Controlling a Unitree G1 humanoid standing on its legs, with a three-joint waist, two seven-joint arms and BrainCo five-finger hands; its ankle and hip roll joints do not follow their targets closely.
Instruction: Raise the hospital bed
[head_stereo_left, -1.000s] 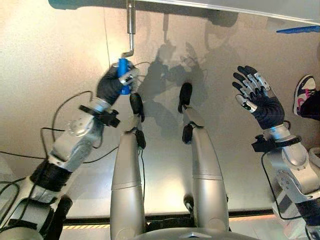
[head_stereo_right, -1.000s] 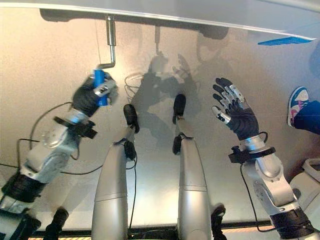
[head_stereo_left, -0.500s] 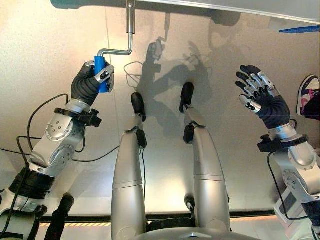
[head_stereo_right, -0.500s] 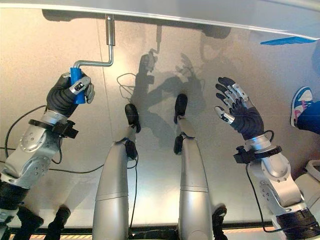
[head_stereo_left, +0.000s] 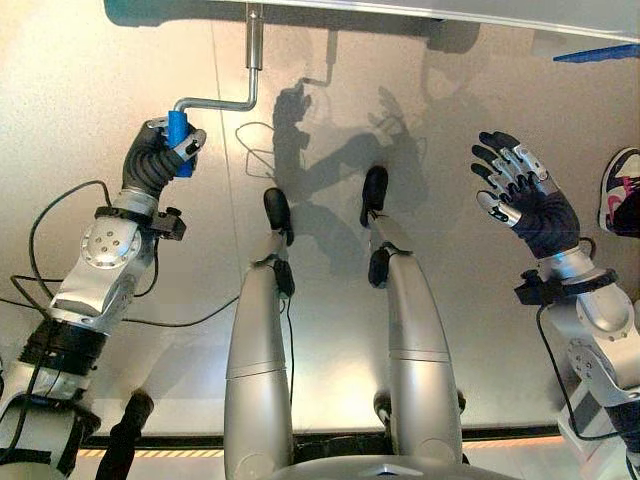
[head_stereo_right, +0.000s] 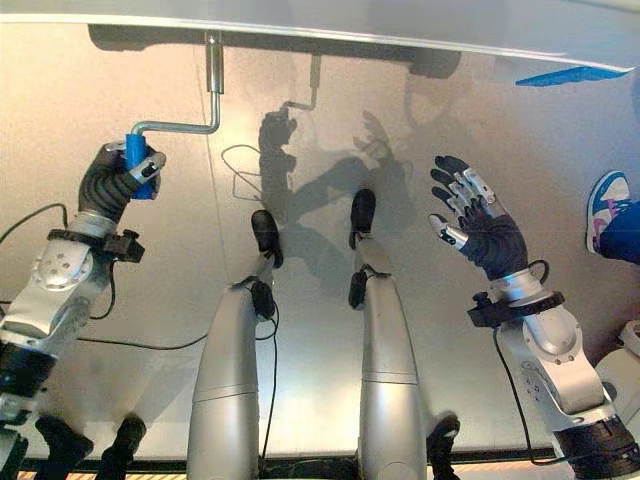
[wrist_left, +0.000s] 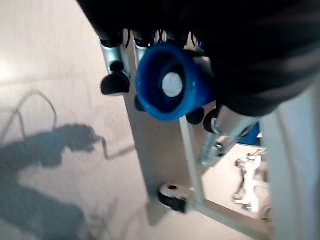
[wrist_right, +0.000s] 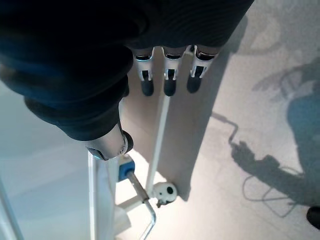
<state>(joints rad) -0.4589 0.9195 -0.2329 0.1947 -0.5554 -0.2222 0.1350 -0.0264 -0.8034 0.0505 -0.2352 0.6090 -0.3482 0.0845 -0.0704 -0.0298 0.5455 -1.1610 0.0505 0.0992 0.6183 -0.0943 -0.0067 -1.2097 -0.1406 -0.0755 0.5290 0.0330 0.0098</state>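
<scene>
A metal crank sticks out from under the white bed edge at the top, its arm bent to the left and ending in a blue handle. My left hand is curled round that blue handle, low on the left of the crank shaft. My right hand hangs in the air on the right with its fingers spread, holding nothing and apart from the bed.
The beige floor lies below. The bed frame's white legs and a castor show under the bed. A person's shoe stands at the far right. A blue strip lies at top right.
My left hand has swung the blue handle leftward and slightly down, from above the shaft out to its left side, turning the crank. The right hand has barely moved.
</scene>
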